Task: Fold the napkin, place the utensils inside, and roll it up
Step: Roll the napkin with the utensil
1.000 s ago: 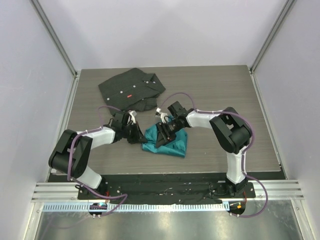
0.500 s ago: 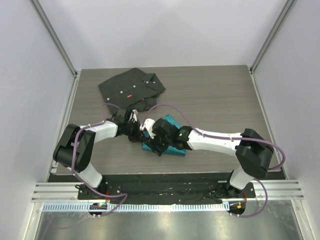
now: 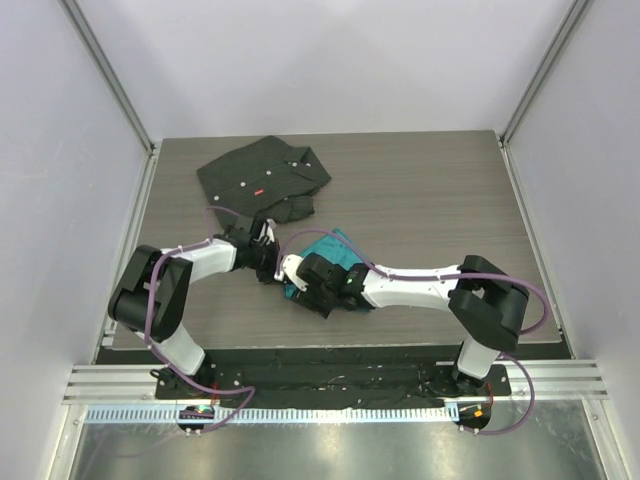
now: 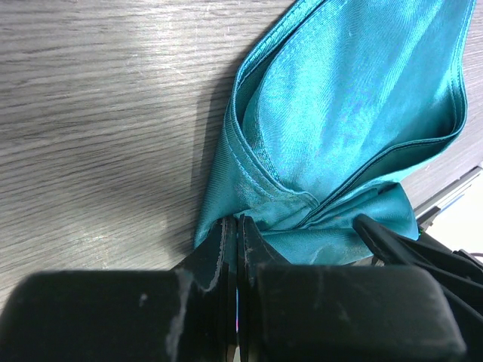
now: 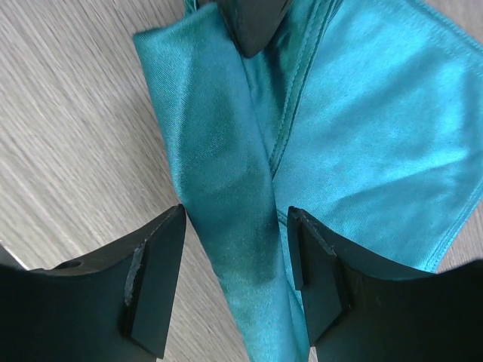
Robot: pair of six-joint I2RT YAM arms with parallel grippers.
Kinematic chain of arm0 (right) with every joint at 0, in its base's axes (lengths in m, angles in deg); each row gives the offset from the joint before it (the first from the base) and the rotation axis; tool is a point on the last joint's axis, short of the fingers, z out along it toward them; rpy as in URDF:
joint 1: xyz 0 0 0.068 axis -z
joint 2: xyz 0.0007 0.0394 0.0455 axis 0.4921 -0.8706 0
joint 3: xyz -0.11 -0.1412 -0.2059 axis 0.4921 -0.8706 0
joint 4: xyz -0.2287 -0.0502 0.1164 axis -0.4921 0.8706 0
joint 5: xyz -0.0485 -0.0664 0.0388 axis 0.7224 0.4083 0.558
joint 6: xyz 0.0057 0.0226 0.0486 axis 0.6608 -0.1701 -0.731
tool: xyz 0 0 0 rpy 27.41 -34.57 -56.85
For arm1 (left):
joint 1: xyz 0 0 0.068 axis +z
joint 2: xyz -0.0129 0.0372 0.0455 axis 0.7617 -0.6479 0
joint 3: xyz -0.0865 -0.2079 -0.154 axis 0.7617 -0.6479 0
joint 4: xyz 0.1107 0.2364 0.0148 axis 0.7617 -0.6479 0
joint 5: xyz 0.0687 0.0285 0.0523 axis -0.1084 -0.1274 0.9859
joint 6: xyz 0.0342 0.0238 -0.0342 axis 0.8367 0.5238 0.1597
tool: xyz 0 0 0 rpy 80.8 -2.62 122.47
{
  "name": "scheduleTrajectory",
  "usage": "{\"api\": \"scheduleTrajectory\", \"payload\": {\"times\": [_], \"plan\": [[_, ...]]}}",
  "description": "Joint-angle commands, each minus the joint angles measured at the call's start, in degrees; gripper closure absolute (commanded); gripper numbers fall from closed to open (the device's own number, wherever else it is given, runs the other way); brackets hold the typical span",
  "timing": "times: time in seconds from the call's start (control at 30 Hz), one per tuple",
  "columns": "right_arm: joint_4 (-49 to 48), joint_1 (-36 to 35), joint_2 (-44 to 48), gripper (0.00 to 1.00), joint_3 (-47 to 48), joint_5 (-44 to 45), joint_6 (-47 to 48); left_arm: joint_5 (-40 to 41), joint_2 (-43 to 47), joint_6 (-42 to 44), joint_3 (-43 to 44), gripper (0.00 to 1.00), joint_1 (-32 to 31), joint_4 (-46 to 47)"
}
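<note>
Top view: the napkin (image 3: 322, 246), a teal shiny cloth, is seen crumpled at the centre of the frame on the grey wood-grain bench (image 3: 440, 200), largely covered by the two wrists. A black buttoned shirt (image 3: 262, 178) with a small red tag is seen in the upper left of the frame, apart from the napkin.

Left wrist view: the napkin (image 4: 339, 128) is shown filling the upper right of the frame, folded over itself, with stitched hems running diagonally. Its lower corner is drawn down to the bottom centre, where the left gripper (image 4: 238, 226) is seen with its fingers pressed together, the cloth corner pinched between them. In the top view the left gripper (image 3: 268, 262) is found just left of the napkin.

Right wrist view: the right gripper (image 5: 235, 217) is shown with its fingers (image 5: 155, 279) held apart, one on either side of a long folded ridge of the napkin (image 5: 370, 128). Whether the pads touch the cloth cannot be told. In the top view the right gripper (image 3: 310, 285) is placed over the napkin's lower left edge.
</note>
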State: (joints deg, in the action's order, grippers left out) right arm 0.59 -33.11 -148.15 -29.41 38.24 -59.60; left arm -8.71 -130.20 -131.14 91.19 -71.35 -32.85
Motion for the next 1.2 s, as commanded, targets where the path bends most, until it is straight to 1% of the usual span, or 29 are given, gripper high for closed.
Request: {"api": "scheduleTrajectory", "payload": {"times": [0.0, 0.07, 0.13, 0.2, 0.23, 0.3, 0.33, 0.37, 0.4, 0.47, 0.5, 0.53, 0.57, 0.63, 0.67, 0.73, 0.77, 0.87, 0.93, 1.07, 1.17], "plan": [[-2.0, -0.3, -1.1, 0.39, 0.9, 0.5, 1.4, 2.3, -1.8, 1.3, 0.8, 1.00, -0.2, -2.9], [-1.7, 0.1, -1.7, 0.40, 1.2, -0.4, 1.4, 2.3, -2.1, 1.5, 1.0, 1.00, -0.2, -2.9], [-1.6, 1.1, -2.6, 0.45, 1.5, -2.3, 0.9, 2.1, -2.2, 1.6, 1.1, 1.00, -0.2, -3.0], [-1.4, 1.7, -3.0, 0.53, 1.5, -3.5, 0.7, 2.0, -2.3, 1.7, 1.1, 1.00, -0.2, -3.0], [-0.8, 2.4, -3.1, 0.59, 1.7, -5.3, 0.7, 1.8, -2.4, 1.8, 1.1, 1.00, -0.2, -2.8], [0.0, 3.2, -3.5, 0.64, 2.1, -8.0, 0.4, 1.4, -2.2, 2.2, 1.1, 1.00, -0.3, -2.0], [1.5, 3.7, -3.9, 0.67, 2.6, -11.8, 0.0, 1.3, -1.9, 2.3, 1.2, 1.00, -0.2, -1.9], [2.2, 4.6, -4.2, 0.69, 2.9, -13.6, -0.2, 1.7, -1.5, 2.4, 1.7, 1.00, -0.1, -1.8], [3.4, 5.0, -4.4, 0.71, 3.2, -14.9, -0.5, 2.1, -0.8, 2.4, 2.1, 0.97, -0.1, -1.9], [4.7, 6.1, -4.9, 0.73, 3.8, -19.5, -1.3, 4.1, 0.1, 2.6, 3.2, 0.87, 0.2, -2.9], [5.7, 6.3, -5.2, 0.74, 3.9, -20.9, -1.5, 4.7, 1.3, 2.8, 3.4, 0.76, 0.5, -3.3], [6.3, 6.8, -5.7, 0.75, 4.5, -24.1, -2.3, 5.3, 2.2, 2.7, 3.5, 0.69, 0.9, -3.5], [6.7, 7.6, -6.1, 0.75, 4.6, -25.5, -2.8, 6.5, 3.0, 2.8, 3.5, 0.60, 1.3, -3.6], [7.9, 8.6, -7.1, 0.76, 5.3, -28.6, -3.8, 7.8, 5.7, 3.2, 3.2, 0.54, 1.7, -4.4], [8.3, 9.8, -7.3, 0.76, 5.4, -31.6, -4.2, 8.6, 6.5, 3.4, 2.5, 0.47, 2.0, -4.7], [8.3, 11.0, -8.4, 0.77, 5.7, -34.2, -4.8, 11.3, 9.2, 4.1, 1.6, 0.43, 2.1, -5.5], [8.3, 12.0, -8.8, 0.77, 5.9, -37.2, -5.3, 12.1, 10.2, 4.3, 0.6, 0.40, 2.3, -5.6], [8.1, 13.7, -10.8, 0.78, 6.6, -42.2, -6.1, 13.5, 13.0, 4.8, -0.9, 0.38, 2.4, -5.6], [8.0, 15.0, -11.7, 0.79, 7.0, -44.8, -6.3, 12.4, 15.1, 4.7, -2.7, 0.38, 2.4, -4.4], [6.3, 17.1, -13.5, 0.81, 6.8, -50.1, -6.6, 8.4, 18.3, 4.3, -6.1, 0.37, 2.4, 1.4], [4.8, 19.4, -15.0, 0.81, 6.0, -53.6, -7.6, 6.1, 19.0, 4.4, -7.4, 0.37, 2.3, 5.4]]}}
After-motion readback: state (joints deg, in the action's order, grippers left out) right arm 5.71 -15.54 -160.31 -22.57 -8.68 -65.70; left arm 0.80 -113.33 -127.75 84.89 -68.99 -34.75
